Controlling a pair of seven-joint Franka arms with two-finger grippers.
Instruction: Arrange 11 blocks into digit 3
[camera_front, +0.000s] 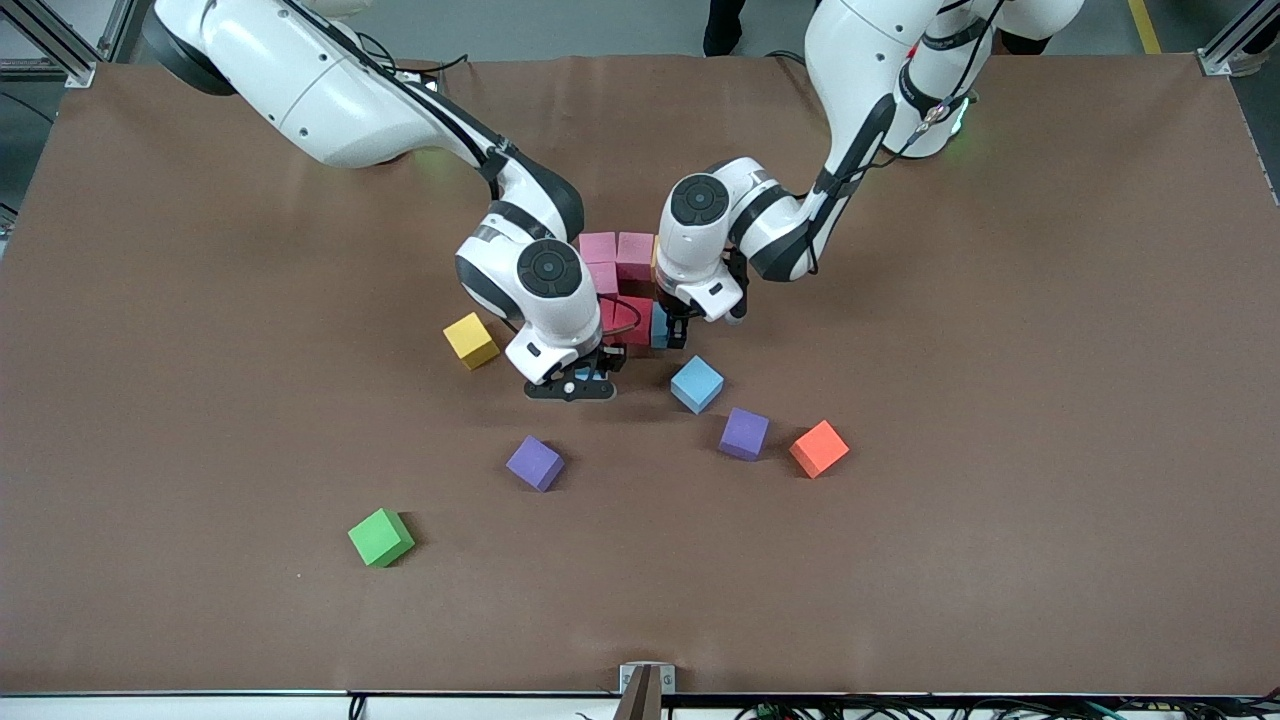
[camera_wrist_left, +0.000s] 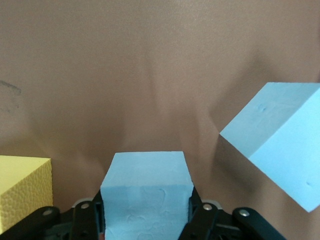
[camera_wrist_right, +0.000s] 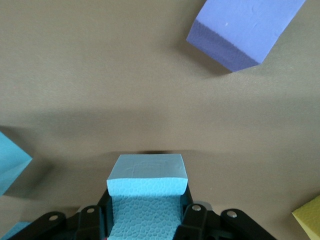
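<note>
Big brown paper-covered surface (camera_front: 200, 350) fills the frame, grey floor (camera_front: 600, 25) along the top. Both sit mid-frame by the pink and red foam cube cluster (camera_front: 620, 262): left end effector (camera_wrist_left: 147, 220) and right end effector (camera_wrist_right: 146, 220) each clamp a light blue foam cube (camera_wrist_left: 147, 192) (camera_wrist_right: 147, 192). Loose purple foam cube (camera_front: 535, 463) sits lower centre.

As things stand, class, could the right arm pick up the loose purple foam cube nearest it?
Probably not yet: the right end effector is shut on a light blue foam cube. The purple foam cube itself lies unobstructed on the table.

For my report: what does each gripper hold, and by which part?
Each holds a light blue cube by two opposite side faces: left gripper, right gripper.
</note>
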